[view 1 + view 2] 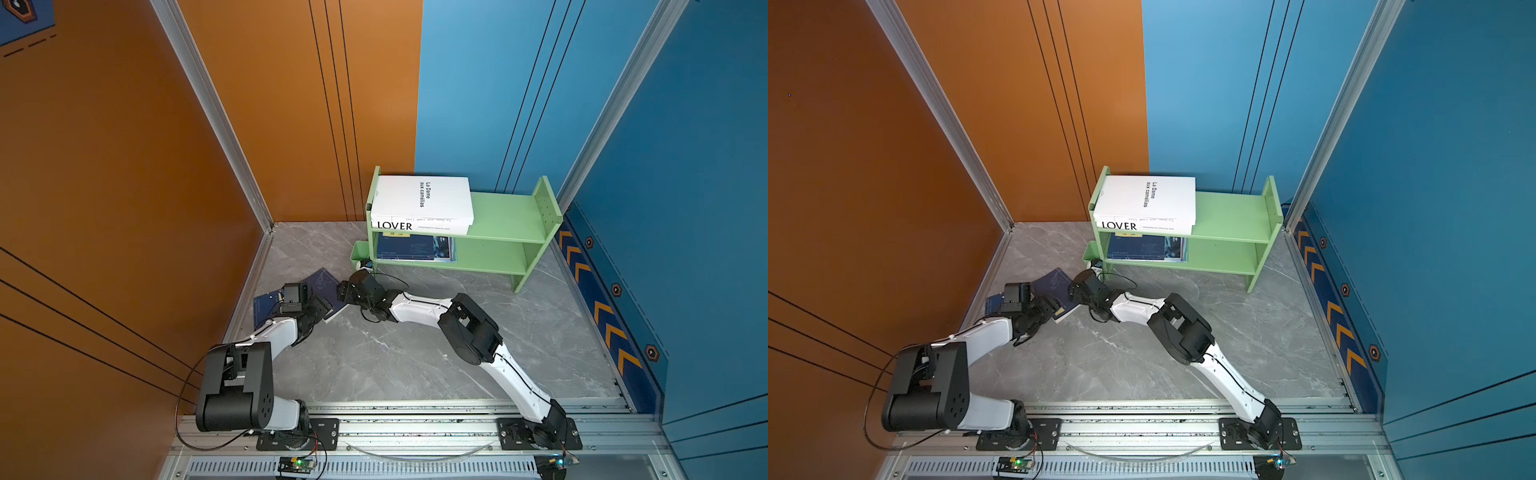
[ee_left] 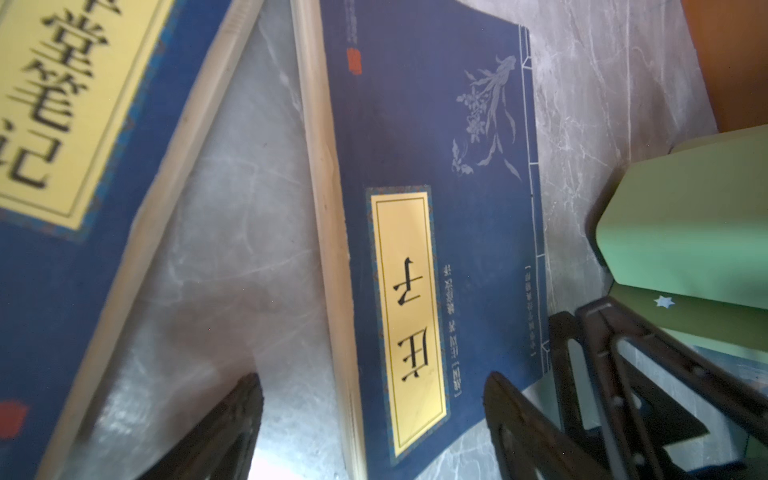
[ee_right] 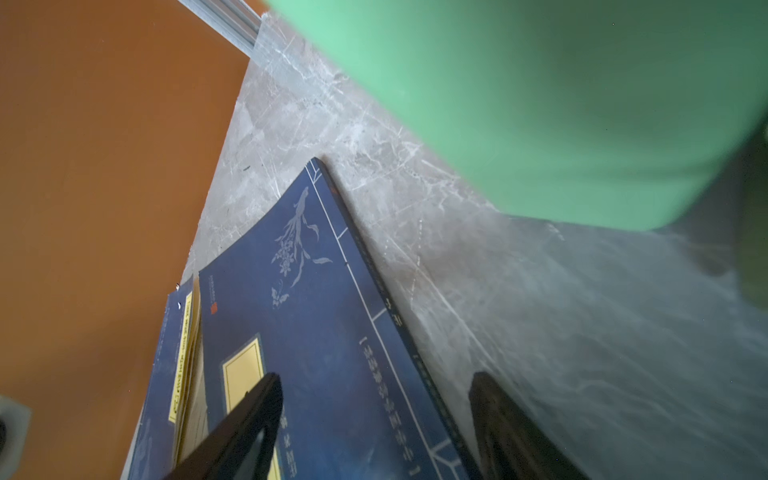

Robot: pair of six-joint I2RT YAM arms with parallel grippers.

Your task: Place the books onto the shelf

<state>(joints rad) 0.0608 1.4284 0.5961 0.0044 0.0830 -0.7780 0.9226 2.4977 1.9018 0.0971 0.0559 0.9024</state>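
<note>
Navy book (image 2: 436, 208), lying flat: my left pincer (image 2: 370, 378), apart, straddles its page edge; my right pincer (image 3: 374, 376), apart, straddles its spine.

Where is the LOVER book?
In both top views, the LOVER book lies on the green shelf's top tier, left end, under the La Dame aux camélias book.

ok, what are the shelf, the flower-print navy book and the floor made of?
Shelf: painted wood or board, probably; matte light green, flat panels, peg holes.
Navy book: paper, matte cover with printed thread-binding lines, cream page edges, yellow label.
Floor surface: marble-look slab or laminate, can't tell which; grey, white veins, slight sheen.
</note>
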